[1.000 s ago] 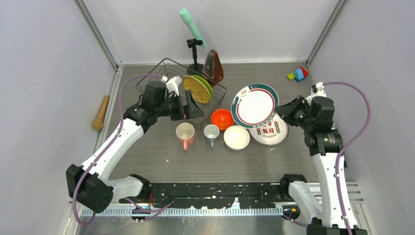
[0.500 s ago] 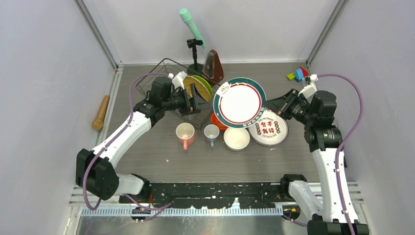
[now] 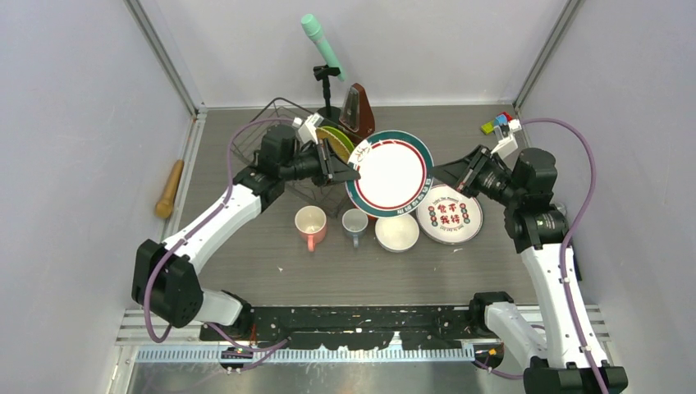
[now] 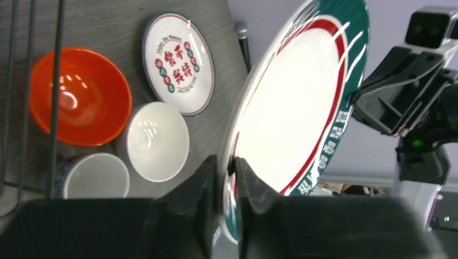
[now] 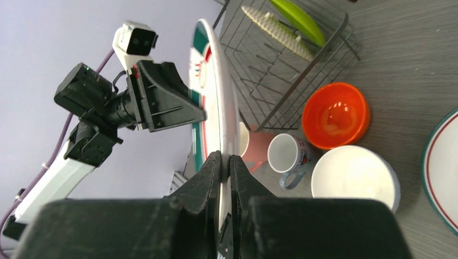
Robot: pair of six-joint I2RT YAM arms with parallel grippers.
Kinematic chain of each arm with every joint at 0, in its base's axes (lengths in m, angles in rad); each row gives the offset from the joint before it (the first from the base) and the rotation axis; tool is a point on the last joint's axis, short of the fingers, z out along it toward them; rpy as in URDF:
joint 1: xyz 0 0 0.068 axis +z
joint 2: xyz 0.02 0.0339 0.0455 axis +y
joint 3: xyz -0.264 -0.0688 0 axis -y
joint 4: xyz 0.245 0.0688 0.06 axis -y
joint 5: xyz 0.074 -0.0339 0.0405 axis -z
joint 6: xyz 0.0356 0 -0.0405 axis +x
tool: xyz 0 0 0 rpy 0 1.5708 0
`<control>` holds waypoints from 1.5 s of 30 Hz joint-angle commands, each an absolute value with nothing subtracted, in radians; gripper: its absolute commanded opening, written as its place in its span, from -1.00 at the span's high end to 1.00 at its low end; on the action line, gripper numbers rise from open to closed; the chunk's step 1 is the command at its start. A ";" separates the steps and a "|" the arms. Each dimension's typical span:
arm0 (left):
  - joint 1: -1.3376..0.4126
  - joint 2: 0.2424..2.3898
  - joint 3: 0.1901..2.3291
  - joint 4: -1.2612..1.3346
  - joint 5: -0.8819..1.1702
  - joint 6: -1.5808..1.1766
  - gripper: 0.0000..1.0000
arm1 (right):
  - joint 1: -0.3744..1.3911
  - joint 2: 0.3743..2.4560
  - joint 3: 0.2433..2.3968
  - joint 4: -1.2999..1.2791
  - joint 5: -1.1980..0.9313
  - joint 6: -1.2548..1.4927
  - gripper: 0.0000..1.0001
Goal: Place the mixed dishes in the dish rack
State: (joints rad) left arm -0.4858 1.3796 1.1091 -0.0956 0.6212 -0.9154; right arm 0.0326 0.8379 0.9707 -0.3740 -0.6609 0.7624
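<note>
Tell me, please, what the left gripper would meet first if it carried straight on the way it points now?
The teal-rimmed plate. The left gripper has its fingers straddling the rim, so it would slide further onto the plate, probably towards the right gripper holding the opposite edge.

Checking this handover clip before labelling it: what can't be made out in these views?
- Orange-red bowl: in the top view, hidden behind the raised teal-rimmed plate.
- Left fingers: in the left wrist view, dark and blurred either side of the plate's rim; whether they grip it is unclear.
- Pink mug: in the right wrist view, mostly hidden behind the plate.
</note>
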 commanded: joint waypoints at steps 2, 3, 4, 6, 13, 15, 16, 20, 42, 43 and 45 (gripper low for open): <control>-0.491 1.389 1.142 0.064 0.697 -0.945 1.00 | 0.057 0.844 0.974 -0.267 -0.696 0.800 0.95; -0.491 1.386 1.141 0.066 0.700 -0.945 1.00 | 0.058 0.844 0.975 -0.275 -0.686 0.784 0.63; -0.491 1.382 1.139 0.062 0.694 -0.946 1.00 | 0.058 0.844 0.976 -0.303 -0.674 0.759 0.43; -0.491 1.368 1.128 0.061 0.675 -0.946 1.00 | 0.058 0.841 0.981 -0.340 -0.636 0.732 0.07; -0.491 1.365 1.126 0.069 0.675 -0.961 1.00 | 0.058 0.859 0.960 -0.337 -0.617 0.744 -0.10; -0.491 1.365 1.126 0.072 0.673 -0.963 1.00 | 0.058 0.867 0.960 -0.340 -0.617 0.741 -0.03; -0.491 1.366 1.127 0.072 0.673 -0.963 1.00 | 0.058 0.870 0.959 -0.340 -0.618 0.740 0.08; -0.491 1.372 1.132 0.072 0.682 -0.966 1.00 | 0.061 0.883 0.963 -0.342 -0.603 0.735 0.14; -0.474 1.207 1.206 -0.411 0.290 -0.680 -0.88 | 0.183 0.990 1.099 -0.476 -0.275 0.467 0.99; -0.473 1.200 1.213 -0.441 0.273 -0.662 -0.88 | 0.194 1.005 1.110 -0.467 -0.265 0.460 0.99; -0.468 1.182 1.221 -0.500 0.227 -0.635 -0.88 | 0.245 1.040 1.144 -0.449 -0.213 0.426 0.99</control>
State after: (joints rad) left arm -0.4774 1.2301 1.1717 -0.3508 0.3737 -0.7441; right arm 0.1795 0.9958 1.0473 -0.5392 -0.3248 0.5014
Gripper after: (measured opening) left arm 0.938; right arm 0.076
